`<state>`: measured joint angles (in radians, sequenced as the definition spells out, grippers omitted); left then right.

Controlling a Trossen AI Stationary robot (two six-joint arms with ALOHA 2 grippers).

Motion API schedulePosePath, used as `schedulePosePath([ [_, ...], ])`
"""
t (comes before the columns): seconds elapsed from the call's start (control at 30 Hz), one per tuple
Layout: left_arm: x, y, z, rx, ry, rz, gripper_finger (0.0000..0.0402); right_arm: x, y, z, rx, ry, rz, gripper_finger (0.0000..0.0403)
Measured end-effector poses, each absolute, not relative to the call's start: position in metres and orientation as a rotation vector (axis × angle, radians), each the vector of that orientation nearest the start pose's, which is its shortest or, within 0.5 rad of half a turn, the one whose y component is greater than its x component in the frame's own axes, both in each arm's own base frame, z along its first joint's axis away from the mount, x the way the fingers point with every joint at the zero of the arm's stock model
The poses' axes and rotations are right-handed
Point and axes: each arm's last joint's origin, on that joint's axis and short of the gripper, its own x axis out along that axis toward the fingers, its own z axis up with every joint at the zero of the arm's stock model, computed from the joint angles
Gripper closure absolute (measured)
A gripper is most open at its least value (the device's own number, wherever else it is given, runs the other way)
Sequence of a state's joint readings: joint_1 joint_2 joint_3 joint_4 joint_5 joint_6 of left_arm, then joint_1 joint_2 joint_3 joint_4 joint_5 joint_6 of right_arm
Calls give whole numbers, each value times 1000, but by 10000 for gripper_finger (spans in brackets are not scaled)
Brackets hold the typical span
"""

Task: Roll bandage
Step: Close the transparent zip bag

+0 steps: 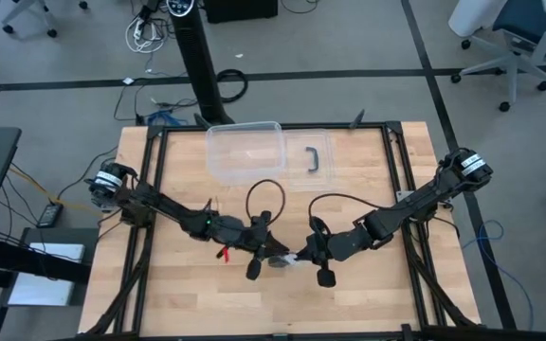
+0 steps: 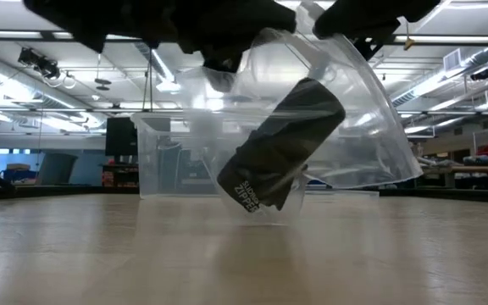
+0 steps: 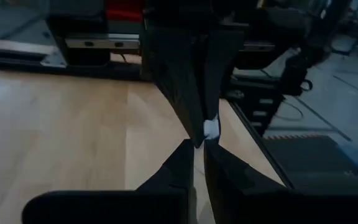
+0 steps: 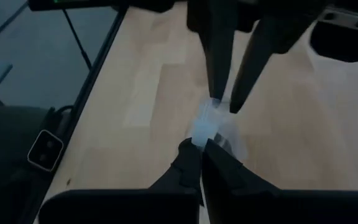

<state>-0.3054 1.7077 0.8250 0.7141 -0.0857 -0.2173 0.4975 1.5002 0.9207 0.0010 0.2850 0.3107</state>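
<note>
Seen from above, a pale wood table [image 1: 368, 284] edged by black rails, on a grey floor crossed by dark lines. Far left, a black desk corner with loose cables beside it. Behind the table, a black post [image 1: 200, 66] and more cables. Far right, office chairs [image 1: 510, 38].

On the back half of the table, a clear box [image 1: 245, 152], and just right of it a black handle [image 1: 316, 159].

Near the front middle, coming in from the left, the left claw [image 1: 275, 250]: fingers a narrow crack apart at the edge of a clear bag [image 2: 371, 127]. Cannot tell whether gripping it or only touching.

Between the two claws, the bag, hanging crumpled just over the wood. Inside it the bandage [image 2: 282, 144], a black roll tilted with its top leaning right and white print on its lower end. Cannot tell whether the bag's bottom touches the table.

Coming in from the right, the right claw [image 1: 303, 254]: pinched fully closed on the bag's edge, tip to tip with the left claw.

Across the table at board height, a large hall: rows of strip lights on the ceiling, shelving at left, benches at right.
</note>
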Motion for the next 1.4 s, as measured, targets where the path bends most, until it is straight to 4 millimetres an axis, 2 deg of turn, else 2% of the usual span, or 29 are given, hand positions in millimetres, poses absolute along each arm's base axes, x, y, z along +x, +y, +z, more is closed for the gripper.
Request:
schedulePosePath([
  [0.2,354,-104,217,-135,242,-253,360,284,144,229,77,578,123,403],
  [0.37,360,-106,225,-90,318,-254,361,284,144,229,75,581,123,403],
  [0.67,360,-107,227,-98,326,-301,360,283,144,229,71,589,122,403],
  [0.87,353,-108,233,-98,365,-329,337,283,143,227,65,604,105,403],
  [1.07,352,-107,237,-95,356,-289,312,283,143,227,67,603,106,403],
  [1.4,352,-105,234,-113,377,-230,310,284,143,230,64,599,112,403],
])
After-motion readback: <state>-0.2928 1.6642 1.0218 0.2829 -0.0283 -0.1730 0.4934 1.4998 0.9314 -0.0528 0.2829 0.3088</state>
